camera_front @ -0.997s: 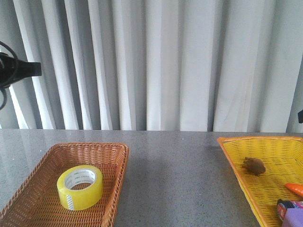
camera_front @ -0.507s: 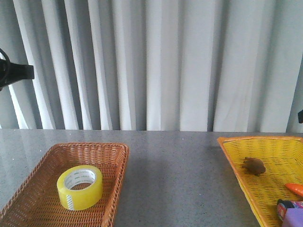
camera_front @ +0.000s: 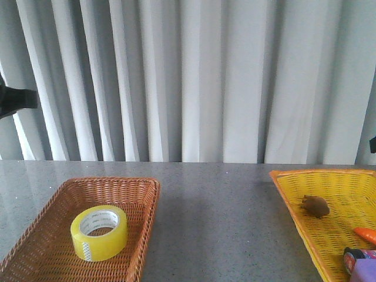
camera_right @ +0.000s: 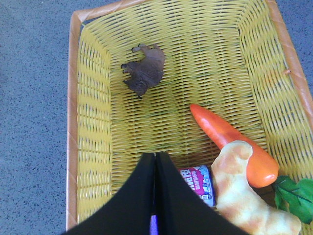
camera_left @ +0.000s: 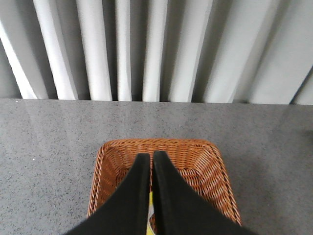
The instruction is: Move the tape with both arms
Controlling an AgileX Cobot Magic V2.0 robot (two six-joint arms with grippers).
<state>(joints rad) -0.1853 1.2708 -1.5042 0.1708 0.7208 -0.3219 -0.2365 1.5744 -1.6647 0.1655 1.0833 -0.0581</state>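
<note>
The tape (camera_front: 98, 232), a yellow roll with a white printed core, lies flat in the brown wicker basket (camera_front: 150, 202) at the front left. A thin yellow sliver of it shows between the left fingers in the left wrist view (camera_left: 150, 216). My left gripper (camera_left: 150, 156) is shut and empty, held high above the basket (camera_left: 156, 143). Only a black piece of the left arm (camera_front: 13, 100) shows at the left edge of the front view. My right gripper (camera_right: 154, 155) is shut and empty above the yellow basket (camera_right: 73, 122).
The yellow basket (camera_front: 294, 202) at the right holds a small brown lump (camera_front: 315, 205), also seen in the right wrist view (camera_right: 145, 69). It also holds an orange carrot (camera_right: 230, 137), a pale bread-like toy (camera_right: 244, 196) and a pink packet (camera_right: 198, 183). Grey curtains hang behind the table.
The black piece of the left arm has slid further left, towards the edge of the front view. The tape and both baskets have not moved.
</note>
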